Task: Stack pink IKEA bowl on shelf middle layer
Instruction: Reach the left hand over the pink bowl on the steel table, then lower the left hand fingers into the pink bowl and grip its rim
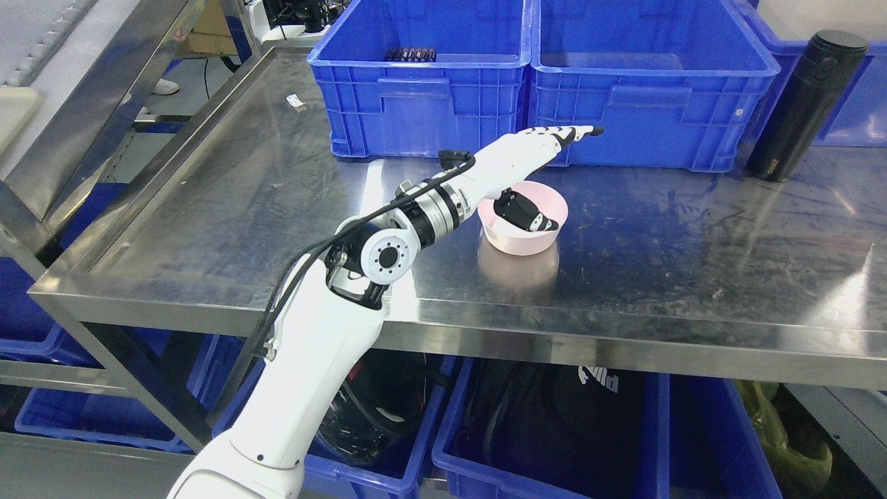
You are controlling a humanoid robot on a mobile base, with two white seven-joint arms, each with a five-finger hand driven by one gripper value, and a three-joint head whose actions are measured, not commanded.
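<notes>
Left hand over the pink bowl on the steel shelf — thumb dipped inside, fingers stretched past it.

The white robot left hand (537, 170) reaches in from the lower left; its fingers (578, 132) lie straight and close together, pointing toward the shelf's back right, while the dark thumb (524, 211) hangs down into the small round pink plastic bowl (523, 225), so nothing is gripped yet. The bowl sits just under and slightly to the right of the palm, about midway along the brushed stainless-steel shelf (693, 277), nearer its front edge than the two large blue plastic crates (429, 111) at the back. It is round, so no long axis matters — the hand probably only needs to close on the near rim. A tall matt black flask (804, 104) stands at the back right; its small print is too faint to read. The right hand is not visible.
</notes>
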